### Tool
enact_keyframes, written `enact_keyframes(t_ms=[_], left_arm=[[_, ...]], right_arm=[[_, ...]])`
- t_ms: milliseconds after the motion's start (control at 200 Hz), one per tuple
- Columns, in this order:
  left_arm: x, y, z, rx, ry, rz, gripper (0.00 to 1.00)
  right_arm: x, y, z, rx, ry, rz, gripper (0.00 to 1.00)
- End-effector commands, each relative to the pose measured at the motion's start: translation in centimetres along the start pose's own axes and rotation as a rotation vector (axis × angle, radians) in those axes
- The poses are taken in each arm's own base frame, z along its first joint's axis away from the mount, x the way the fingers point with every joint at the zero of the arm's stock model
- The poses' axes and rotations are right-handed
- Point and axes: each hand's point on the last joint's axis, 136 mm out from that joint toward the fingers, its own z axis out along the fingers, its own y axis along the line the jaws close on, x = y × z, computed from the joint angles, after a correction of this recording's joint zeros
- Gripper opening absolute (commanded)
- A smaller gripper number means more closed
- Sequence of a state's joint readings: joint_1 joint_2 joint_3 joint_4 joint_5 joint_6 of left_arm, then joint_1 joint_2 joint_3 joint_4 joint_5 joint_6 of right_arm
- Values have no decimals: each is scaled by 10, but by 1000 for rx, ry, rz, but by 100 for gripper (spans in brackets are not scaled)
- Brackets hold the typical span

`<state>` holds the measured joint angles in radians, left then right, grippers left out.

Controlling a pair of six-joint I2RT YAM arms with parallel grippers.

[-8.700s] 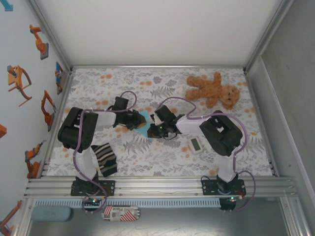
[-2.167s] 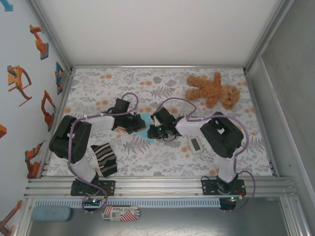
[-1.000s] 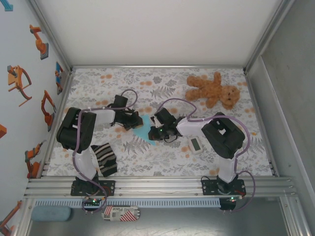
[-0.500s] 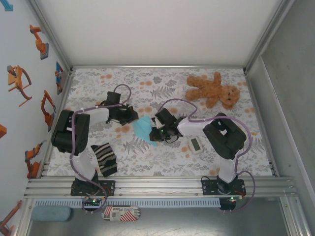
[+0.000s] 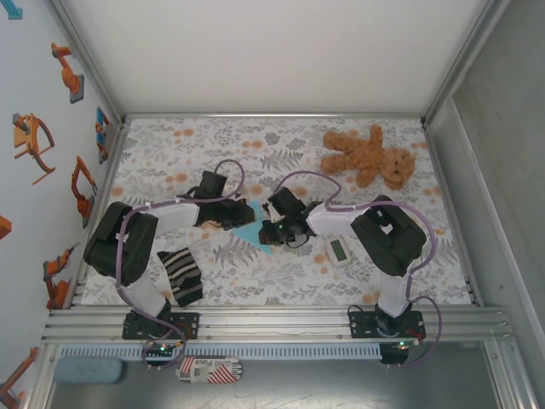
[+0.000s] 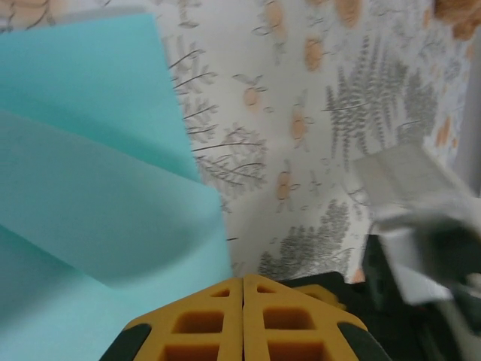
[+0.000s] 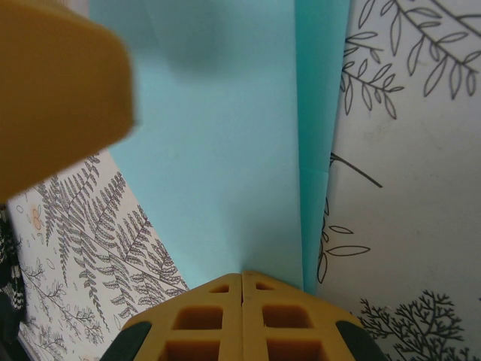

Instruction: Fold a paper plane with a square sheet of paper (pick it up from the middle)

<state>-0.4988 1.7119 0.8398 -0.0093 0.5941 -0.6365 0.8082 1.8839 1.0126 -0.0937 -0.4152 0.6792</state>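
From above, the left gripper and the right gripper are close together in the middle of the flowery table. The blue paper lies flat between them, partly hidden under both. The bit that shows is a small wedge with its corner pointing toward the near edge of the table and a little to the right. A teddy bear lies far off at the back right. A striped cloth is by the left arm's base, and a small white gadget lies near the right arm. In the left wrist view, the two yellow fingers are pressed together with no gap. Their tips sit right at the edge of the paper, which spreads out to the left in two layers, one on top of the other. I cannot tell if the tips pinch it or just rest on it. In the right wrist view, the yellow fingers are shut tight too, and their tips touch the near edge of the paper. The paper runs long and straight away from them. A folded strip lies along its right side, and the fold line runs the same way. A blurry yellow block hangs over the paper's far left part.
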Motion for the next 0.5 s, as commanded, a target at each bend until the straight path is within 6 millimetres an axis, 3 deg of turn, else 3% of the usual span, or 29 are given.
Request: enact_keyframes(t_ms=[0, 205, 496], left_arm=[[-4, 10, 8, -33, 8, -8, 6], [-18, 34, 12, -117, 8, -1, 5], [-50, 84, -4, -181, -26, -111, 6]], right_arm=[[52, -57, 10, 193, 174, 89, 0], [55, -61, 9, 210, 181, 94, 0], [65, -71, 7, 242, 197, 102, 0]])
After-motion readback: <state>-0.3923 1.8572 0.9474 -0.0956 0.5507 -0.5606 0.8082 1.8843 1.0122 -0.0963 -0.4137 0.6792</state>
